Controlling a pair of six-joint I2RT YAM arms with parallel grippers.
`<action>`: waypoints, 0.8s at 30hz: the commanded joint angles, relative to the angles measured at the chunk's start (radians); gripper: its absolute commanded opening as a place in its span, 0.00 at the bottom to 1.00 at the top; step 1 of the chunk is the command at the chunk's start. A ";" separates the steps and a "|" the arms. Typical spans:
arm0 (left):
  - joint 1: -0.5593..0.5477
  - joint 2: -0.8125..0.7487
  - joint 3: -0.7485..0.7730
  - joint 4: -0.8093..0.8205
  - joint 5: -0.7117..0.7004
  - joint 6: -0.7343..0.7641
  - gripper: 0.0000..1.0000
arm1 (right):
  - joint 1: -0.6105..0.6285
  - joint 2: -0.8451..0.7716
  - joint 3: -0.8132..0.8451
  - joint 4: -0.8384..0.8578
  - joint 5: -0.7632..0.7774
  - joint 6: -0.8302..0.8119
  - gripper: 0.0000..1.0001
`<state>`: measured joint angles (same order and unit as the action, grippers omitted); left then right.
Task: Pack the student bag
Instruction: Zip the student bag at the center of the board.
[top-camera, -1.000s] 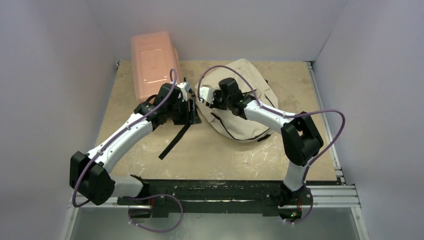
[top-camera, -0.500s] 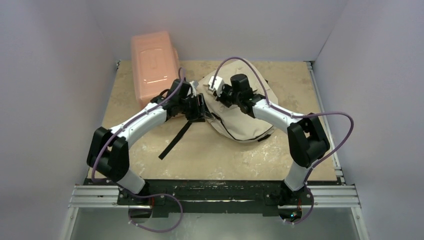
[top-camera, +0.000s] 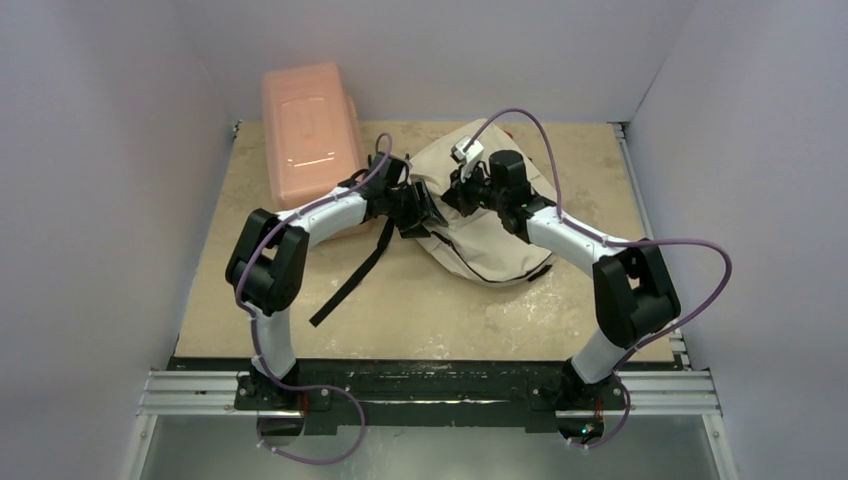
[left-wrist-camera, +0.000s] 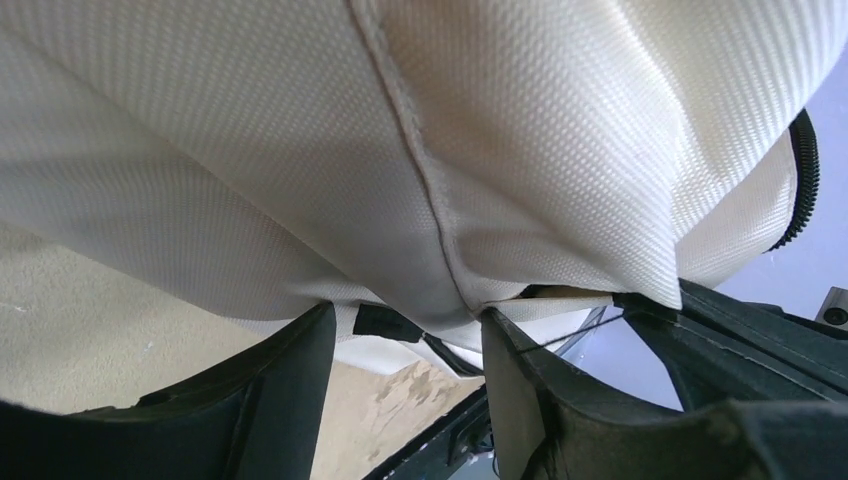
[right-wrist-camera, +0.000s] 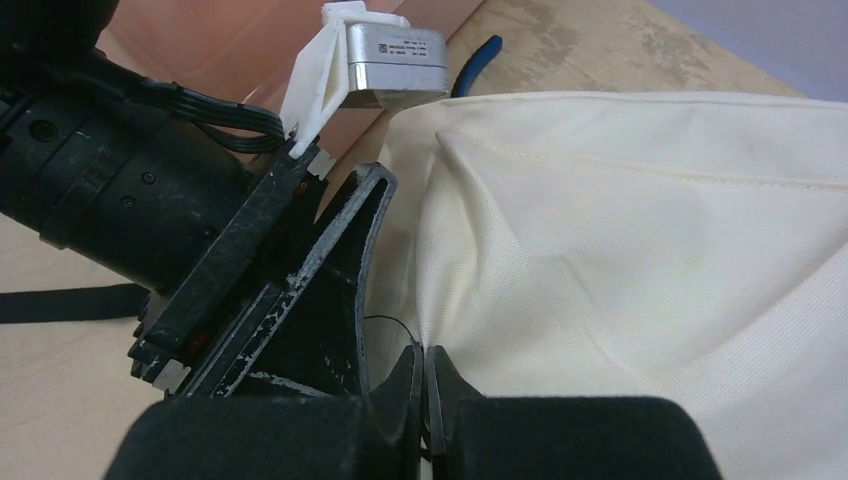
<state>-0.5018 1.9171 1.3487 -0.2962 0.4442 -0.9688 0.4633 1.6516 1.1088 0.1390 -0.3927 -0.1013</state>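
We see the student bag (top-camera: 495, 235) lying on the tabletop (top-camera: 450, 310), toward the far side and a little right of centre, with the pink box (top-camera: 308, 130) just to its left against the back wall. One long black strap (top-camera: 350, 280) trails from the bag's left edge down across the tabletop toward the near side.

Both arms meet at the bag's upper left edge. The left fingers (left-wrist-camera: 290, 390) stand clearly apart, and we see bare tabletop through the gap. The cream fabric with its stitched seam hangs across their tips, and we cannot see them clamping it. The right fingers (right-wrist-camera: 405, 385) are pressed together with only a thin slit between them. Creases in the fabric run toward their tips, so we take them to be pinching a small fold of the bag right beside the left arm's black fingers.
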 joint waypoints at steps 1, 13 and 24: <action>0.003 0.002 0.051 0.017 -0.032 -0.027 0.54 | 0.011 -0.091 -0.013 0.080 -0.087 0.086 0.00; 0.006 -0.002 -0.034 0.070 -0.035 -0.032 0.44 | 0.042 -0.108 -0.067 -0.008 0.044 -0.278 0.41; 0.014 -0.010 -0.044 0.065 -0.032 -0.024 0.43 | 0.048 -0.191 -0.259 0.191 -0.040 -0.522 0.49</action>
<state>-0.5030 1.9182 1.3197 -0.2436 0.4339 -0.9882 0.5152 1.4429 0.8703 0.2344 -0.3794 -0.4763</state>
